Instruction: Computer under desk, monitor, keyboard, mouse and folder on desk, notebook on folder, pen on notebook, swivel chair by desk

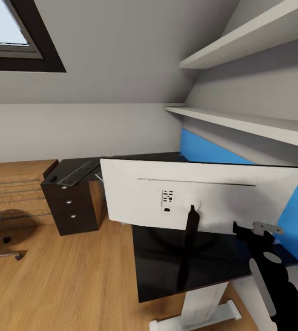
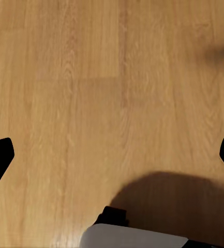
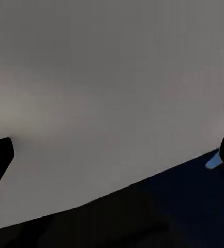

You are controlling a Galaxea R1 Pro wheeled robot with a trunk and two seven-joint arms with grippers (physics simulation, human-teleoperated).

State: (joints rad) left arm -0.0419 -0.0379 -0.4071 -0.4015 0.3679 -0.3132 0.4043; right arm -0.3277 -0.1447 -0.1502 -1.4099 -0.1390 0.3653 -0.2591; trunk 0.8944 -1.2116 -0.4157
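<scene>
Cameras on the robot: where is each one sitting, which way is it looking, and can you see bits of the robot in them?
Head view: high on the robot's head, looking down at the monitor from behind, on the desk, with the keyboard farther back; the right gripper shows.
Left wrist view: on the left arm, facing the wood floor; the left gripper fingertips frame it.
Right wrist view: on the right arm, close to the monitor's pale back; fingertips at the edges.
Shared: head and right wrist views both show the monitor.

**Black desk, pale screen back, blue panel**

The long glossy black desk (image 1: 167, 266) carries a wide monitor (image 1: 199, 197) showing its white-grey back. Behind the desk, a bright-blue flat panel (image 1: 204, 149); beside it, honey-toned wood-grain plank floor (image 1: 66, 276).
</scene>
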